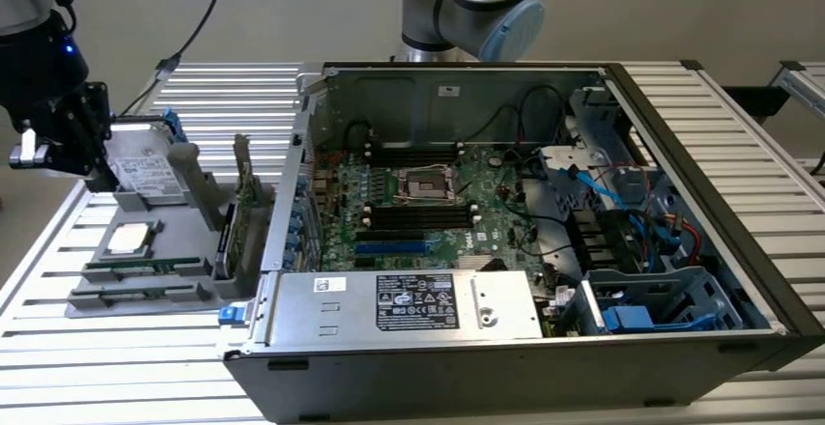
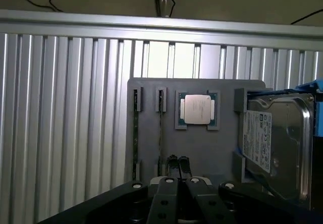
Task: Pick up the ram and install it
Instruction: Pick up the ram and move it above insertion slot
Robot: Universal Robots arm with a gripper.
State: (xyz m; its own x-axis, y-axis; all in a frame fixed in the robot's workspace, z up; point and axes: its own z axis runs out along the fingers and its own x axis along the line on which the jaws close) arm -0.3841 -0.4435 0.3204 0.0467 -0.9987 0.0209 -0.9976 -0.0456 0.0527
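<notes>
ITEM 1, end effector [image 2: 178, 164]: fingers [image 2: 172, 162] pressed together, narrow, holding nothing. In the exterior view it hangs at 11 o'clock from the tray, above the hard-drive end and clear of the ram

ITEM 2, ram [image 2: 160, 125]: thin green stick standing on edge in a slot of the grey tray [image 2: 151, 148], not lifted. A second stick [image 2: 135, 133] stands parallel in the neighbouring slot. In the exterior view the 2 sticks lie at the tray's 6 o'clock end, at 6 o'clock from the processor

ITEM 3, processor [image 2: 198, 109]: square, silver-topped, seated flat in a recess of the tray between the sticks and the hard drive

ITEM 4, hard drive [image 2: 275, 143]: silver with a white label, propped in a bracket of the tray

ITEM 5, upright card [image 1: 242, 203]: stands at the tray's 3 o'clock edge, just beside the case

ITEM 6, computer case [image 1: 722, 280]: side open, at 3 o'clock from the tray. Inside, the motherboard [image 1: 451, 222] lies flat with an open processor socket [image 1: 426, 185]; the power supply [image 1: 400, 304] sits at 6 o'clock from it

ITEM 7, table [image 1: 155, 367]: slatted aluminium, carrying tray and case

ITEM 8, robot arm base [image 1: 465, 5]: at 12 o'clock behind the case
</notes>
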